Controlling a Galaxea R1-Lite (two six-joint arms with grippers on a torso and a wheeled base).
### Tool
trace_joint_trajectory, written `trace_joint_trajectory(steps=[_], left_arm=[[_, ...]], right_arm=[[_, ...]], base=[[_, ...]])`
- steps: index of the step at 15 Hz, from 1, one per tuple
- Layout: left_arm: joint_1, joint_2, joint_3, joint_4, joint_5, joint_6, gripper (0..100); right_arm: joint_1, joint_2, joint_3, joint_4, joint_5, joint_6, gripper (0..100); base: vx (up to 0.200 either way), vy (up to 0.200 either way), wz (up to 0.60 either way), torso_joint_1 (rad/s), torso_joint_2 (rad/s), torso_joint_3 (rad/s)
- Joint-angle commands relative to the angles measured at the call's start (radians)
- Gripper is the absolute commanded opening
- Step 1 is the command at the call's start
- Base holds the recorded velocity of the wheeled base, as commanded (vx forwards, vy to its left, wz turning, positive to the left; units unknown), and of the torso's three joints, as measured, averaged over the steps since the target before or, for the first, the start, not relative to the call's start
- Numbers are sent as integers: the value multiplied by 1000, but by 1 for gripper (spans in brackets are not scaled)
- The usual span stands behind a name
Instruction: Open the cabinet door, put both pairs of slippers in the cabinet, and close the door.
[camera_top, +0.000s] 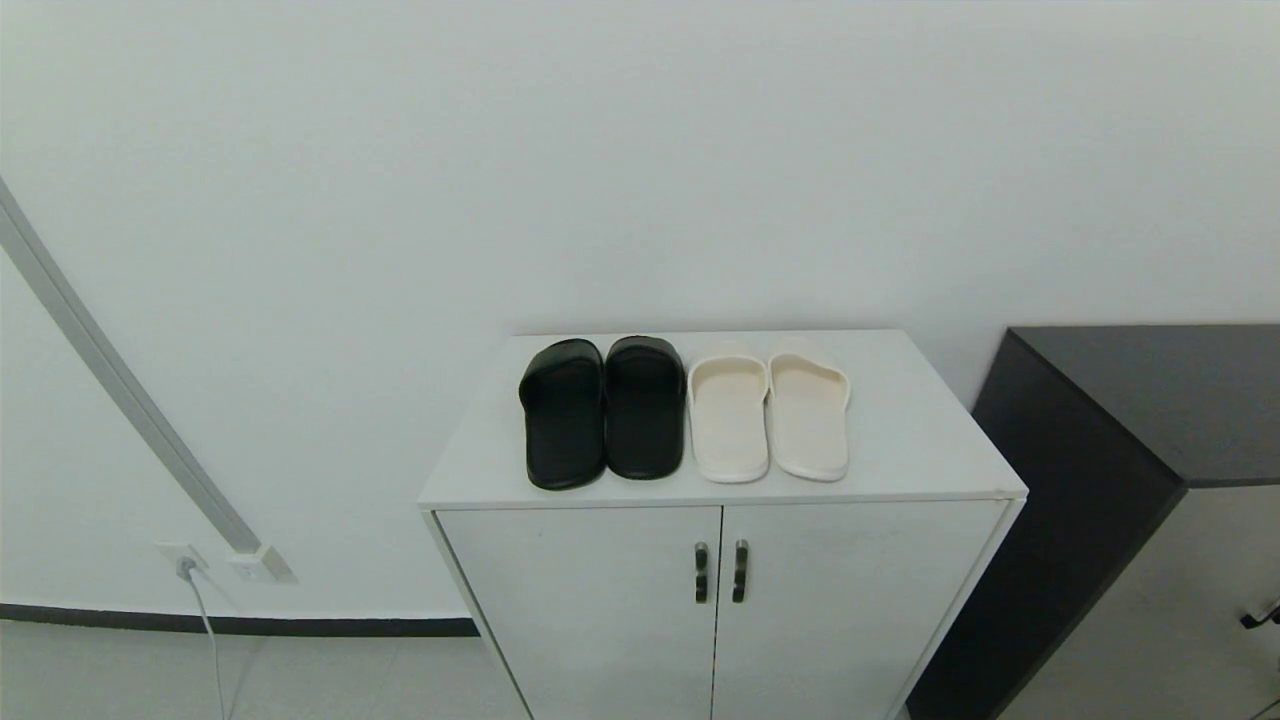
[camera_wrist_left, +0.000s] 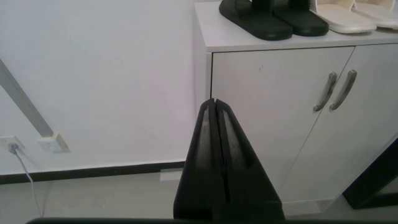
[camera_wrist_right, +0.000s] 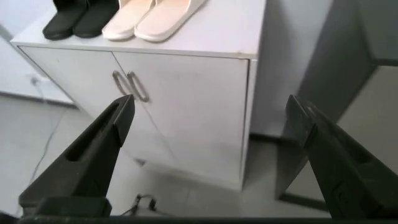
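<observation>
Doors (camera_top: 590, 600) hide what is inside the cabinet (camera_top: 900, 440). The left gripper (camera_wrist_left: 215, 102) has its fingers (camera_wrist_left: 204, 146) pressed together, empty. The right gripper (camera_wrist_right: 209, 102) spreads wide, empty.

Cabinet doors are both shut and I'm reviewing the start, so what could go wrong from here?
1. The handles sit close together at the middle seam, so the open right gripper's fingers might catch both.
2. The black slippers and white slippers lie near the front edge of the cabinet top; a jolt from pulling could knock them off.
</observation>
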Motion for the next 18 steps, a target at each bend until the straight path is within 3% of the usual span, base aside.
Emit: trace_joint_trajectory(steps=[1,3,6,11,18], left_arm=[[0,0,0,0,0,1,0],[0,0,0,0,0,1,0],[0,0,0,0,0,1,0],[0,0,0,0,1,-2,0],[0,0,0,0,0,-2,0]], right_arm=[[197,361,-150,-70,-94,70,100],[424,488,-255,-86,-292,175,100],[595,694,-427,-104,-470,251,100],[706,1016,-696,-104,-677,342,100],[710,1354,-1018,-118,-864,353,100]], base=[[0,0,0,0,0,0],[0,0,0,0,0,0],[0,0,0,0,0,0],[0,0,0,0,0,0],[0,0,0,0,0,0]])
